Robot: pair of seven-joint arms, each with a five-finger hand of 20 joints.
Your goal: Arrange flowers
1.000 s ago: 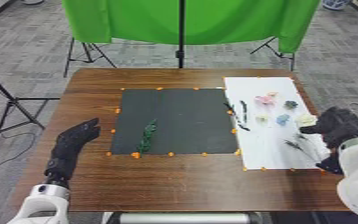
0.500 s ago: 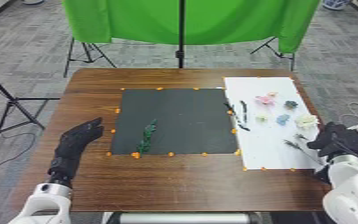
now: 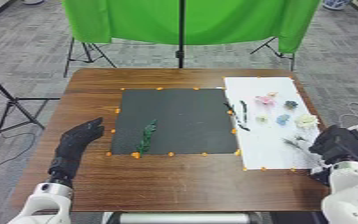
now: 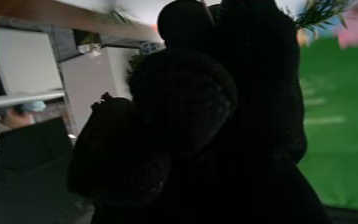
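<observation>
Right hand at lower right, over white sheet's edge; its fingers are nearly closed. Left hand, left of black mat: fingers loose.

1. In the head view, even light is covering the table.
2. The white paper is shining brightly.
3. In the right wrist view, the right hand is looking almost black.
</observation>
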